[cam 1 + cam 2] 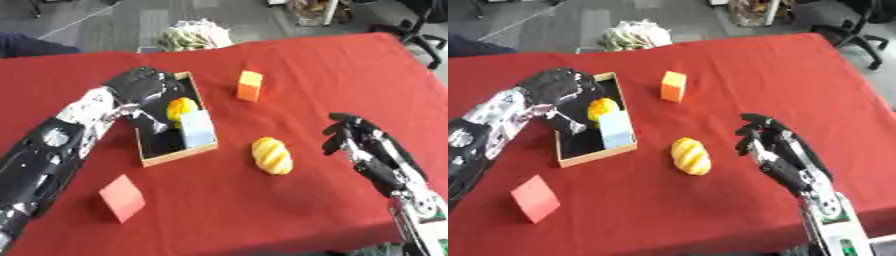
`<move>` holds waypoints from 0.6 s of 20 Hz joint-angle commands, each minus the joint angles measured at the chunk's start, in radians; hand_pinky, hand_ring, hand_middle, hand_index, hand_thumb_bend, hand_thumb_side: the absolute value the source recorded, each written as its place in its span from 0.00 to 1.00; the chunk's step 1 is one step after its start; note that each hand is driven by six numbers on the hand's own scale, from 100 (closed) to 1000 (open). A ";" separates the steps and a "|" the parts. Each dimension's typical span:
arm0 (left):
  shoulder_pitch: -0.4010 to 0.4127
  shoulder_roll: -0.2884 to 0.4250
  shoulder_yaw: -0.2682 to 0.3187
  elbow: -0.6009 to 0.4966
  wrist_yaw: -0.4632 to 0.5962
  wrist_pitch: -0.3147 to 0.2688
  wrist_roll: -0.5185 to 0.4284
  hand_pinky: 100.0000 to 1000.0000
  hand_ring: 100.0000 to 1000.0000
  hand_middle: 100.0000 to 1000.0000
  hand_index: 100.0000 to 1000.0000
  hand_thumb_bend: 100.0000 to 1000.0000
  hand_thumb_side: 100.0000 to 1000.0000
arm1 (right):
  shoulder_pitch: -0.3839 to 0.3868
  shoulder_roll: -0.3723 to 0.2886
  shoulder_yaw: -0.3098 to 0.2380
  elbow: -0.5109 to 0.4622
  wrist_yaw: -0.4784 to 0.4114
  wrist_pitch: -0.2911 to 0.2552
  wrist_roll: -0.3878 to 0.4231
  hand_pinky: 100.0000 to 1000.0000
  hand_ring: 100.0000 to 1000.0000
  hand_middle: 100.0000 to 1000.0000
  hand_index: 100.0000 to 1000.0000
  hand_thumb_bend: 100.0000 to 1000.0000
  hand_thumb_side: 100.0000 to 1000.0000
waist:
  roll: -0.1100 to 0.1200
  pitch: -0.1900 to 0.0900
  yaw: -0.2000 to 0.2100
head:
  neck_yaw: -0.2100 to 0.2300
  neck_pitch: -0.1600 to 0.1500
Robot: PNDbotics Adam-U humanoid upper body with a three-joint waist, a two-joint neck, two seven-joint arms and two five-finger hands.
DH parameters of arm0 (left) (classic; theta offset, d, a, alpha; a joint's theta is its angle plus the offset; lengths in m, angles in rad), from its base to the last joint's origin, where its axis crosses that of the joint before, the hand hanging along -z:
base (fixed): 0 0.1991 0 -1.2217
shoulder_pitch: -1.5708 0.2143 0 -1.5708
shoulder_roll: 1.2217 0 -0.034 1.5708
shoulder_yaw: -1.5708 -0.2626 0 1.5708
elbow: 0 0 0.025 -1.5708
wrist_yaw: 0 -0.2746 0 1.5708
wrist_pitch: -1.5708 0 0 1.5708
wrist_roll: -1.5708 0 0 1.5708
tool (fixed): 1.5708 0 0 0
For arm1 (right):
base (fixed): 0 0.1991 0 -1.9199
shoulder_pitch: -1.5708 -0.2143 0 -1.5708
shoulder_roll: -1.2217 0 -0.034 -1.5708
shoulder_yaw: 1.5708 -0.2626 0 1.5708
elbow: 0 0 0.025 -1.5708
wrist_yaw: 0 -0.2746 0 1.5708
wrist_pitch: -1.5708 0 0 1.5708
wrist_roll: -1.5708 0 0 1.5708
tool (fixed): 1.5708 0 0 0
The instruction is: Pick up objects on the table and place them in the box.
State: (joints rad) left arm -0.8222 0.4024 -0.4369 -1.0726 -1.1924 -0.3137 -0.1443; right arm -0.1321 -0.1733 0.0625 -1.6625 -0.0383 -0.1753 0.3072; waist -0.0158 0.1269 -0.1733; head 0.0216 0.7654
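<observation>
The left hand [140,86] hangs over the box [150,159] with fingers open and seemingly empty, probably because the blue block [198,129] lies inside already, while the right hand [354,137] waits relaxed beside the yellow bread [272,155].

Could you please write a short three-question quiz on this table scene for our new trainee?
1. True or false: the light blue block lies inside the box.
2. Which thing lies nearest the right hand? A) red block B) yellow bread roll C) orange block
3. Fill in: the left hand is over the far end of the ____.

Key: 1 true; 2 B; 3 box.
</observation>
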 commanded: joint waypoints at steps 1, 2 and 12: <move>-0.018 0.043 0.033 -0.071 0.012 0.002 -0.034 0.78 0.71 0.73 0.88 0.43 0.25 | -0.010 -0.012 -0.003 -0.013 -0.002 0.000 0.001 0.49 0.52 0.58 0.81 0.00 0.34 | 0.006 0.001 0.001 | -0.006 -0.007; -0.017 0.055 0.041 -0.099 0.034 0.007 -0.043 0.78 0.70 0.72 0.87 0.40 0.23 | -0.010 -0.013 -0.003 -0.013 -0.001 0.000 0.001 0.49 0.52 0.58 0.81 0.00 0.34 | 0.006 0.000 0.002 | -0.007 -0.007; 0.045 0.331 0.050 -0.512 0.474 -0.007 -0.326 0.80 0.69 0.70 0.85 0.35 0.25 | -0.002 -0.025 -0.008 -0.010 0.006 -0.001 -0.003 0.49 0.52 0.58 0.81 0.00 0.34 | 0.020 -0.014 0.029 | -0.019 0.003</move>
State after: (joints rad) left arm -0.7636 0.6699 -0.3876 -1.5250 -0.7747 -0.3118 -0.4322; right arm -0.1298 -0.1748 0.0615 -1.6625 -0.0371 -0.1756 0.3068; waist -0.0113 0.1266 -0.1436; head 0.0055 0.7656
